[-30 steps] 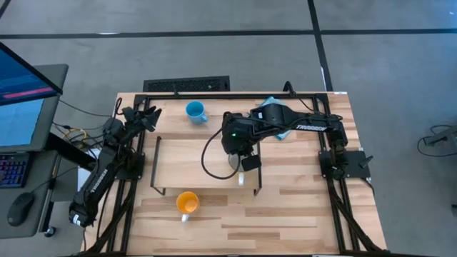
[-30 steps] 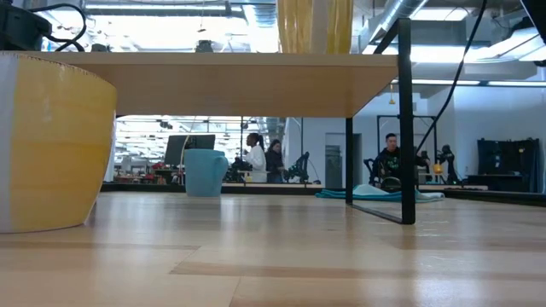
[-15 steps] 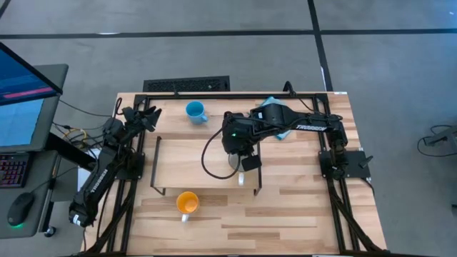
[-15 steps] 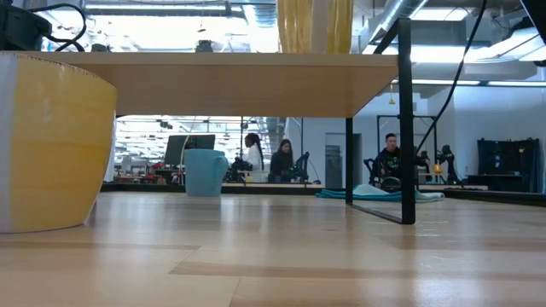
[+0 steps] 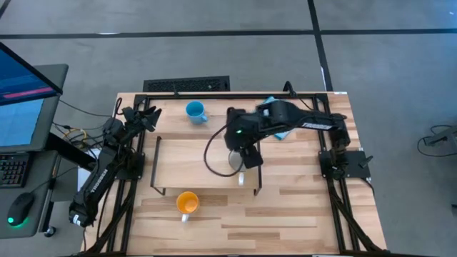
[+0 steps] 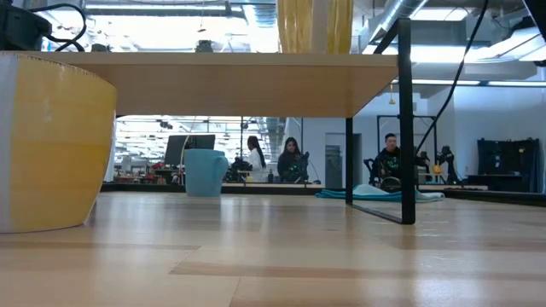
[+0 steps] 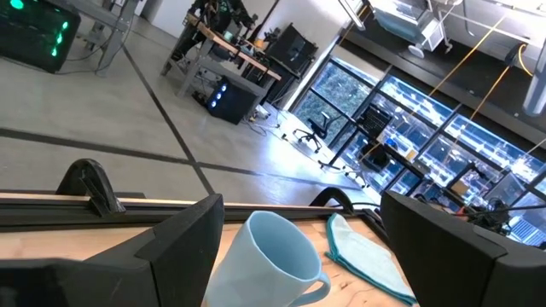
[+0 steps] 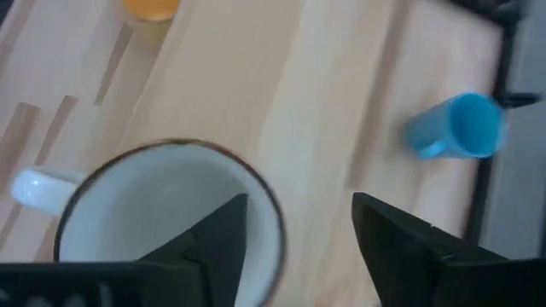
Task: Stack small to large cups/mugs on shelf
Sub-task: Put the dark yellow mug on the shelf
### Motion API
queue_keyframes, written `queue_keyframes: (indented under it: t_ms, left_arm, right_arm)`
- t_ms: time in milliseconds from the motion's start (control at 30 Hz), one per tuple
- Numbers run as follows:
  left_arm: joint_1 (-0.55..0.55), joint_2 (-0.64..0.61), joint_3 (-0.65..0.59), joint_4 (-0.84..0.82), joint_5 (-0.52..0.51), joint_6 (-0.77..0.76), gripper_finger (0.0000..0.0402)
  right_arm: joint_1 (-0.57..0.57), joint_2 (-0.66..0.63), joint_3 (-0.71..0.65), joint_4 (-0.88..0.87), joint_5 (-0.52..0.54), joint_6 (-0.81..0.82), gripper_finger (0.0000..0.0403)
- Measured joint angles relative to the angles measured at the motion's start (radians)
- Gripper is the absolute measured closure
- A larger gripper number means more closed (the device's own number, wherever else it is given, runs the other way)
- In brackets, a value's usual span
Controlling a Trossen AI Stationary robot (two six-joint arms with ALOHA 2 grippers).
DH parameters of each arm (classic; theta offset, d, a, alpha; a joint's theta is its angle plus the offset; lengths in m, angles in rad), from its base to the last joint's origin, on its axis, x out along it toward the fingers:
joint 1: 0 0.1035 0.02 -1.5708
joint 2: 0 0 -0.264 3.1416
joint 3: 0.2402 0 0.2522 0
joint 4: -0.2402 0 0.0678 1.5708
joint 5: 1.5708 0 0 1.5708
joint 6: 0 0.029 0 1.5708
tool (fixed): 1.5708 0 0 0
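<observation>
1. Both arms were dark, with jointed links.
2. The right arm (image 5: 303, 123) bore white lettering, a small green light and a looping black cable.
3. The left arm (image 5: 107, 160) trailed thin cables.

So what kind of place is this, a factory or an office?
Most likely a robotics lab or workshop. Two dark robot arms are mounted at a light wooden table, a computer monitor with keyboard stands beside it, and the low view shows people at desks in a big open room with exposed ceiling ducts.
</observation>
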Motion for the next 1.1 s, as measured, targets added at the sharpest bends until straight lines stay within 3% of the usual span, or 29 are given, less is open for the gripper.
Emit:
queue_keyframes:
  t_ms: [167, 600, 733, 900, 1100]
  left_arm:
    - [0.000, 0.000, 0.000, 0.000, -0.002, 0.000, 0.0093]
    - [0.000, 0.000, 0.000, 0.000, -0.008, -0.013, 0.0093]
    - [0.000, 0.000, 0.000, 0.000, -0.008, -0.013, 0.0093]
    - [-0.001, 0.000, 0.000, 0.000, -0.008, -0.014, 0.0093]
    - [-0.001, 0.000, 0.000, 0.000, -0.008, -0.015, 0.0093]
  right_arm:
    - [-0.001, -0.098, 0.003, 0.058, 0.069, 0.032, 0.0163]
    - [-0.055, -0.432, 0.003, 0.064, 0.078, 0.244, 0.0163]
    - [-0.041, -0.558, -0.036, 0.056, 0.191, 0.282, 0.0163]
    - [0.017, -0.705, -0.181, 0.074, 0.316, 0.375, 0.0163]
    - [0.109, -0.887, -0.529, 0.258, 0.410, 0.443, 0.0163]
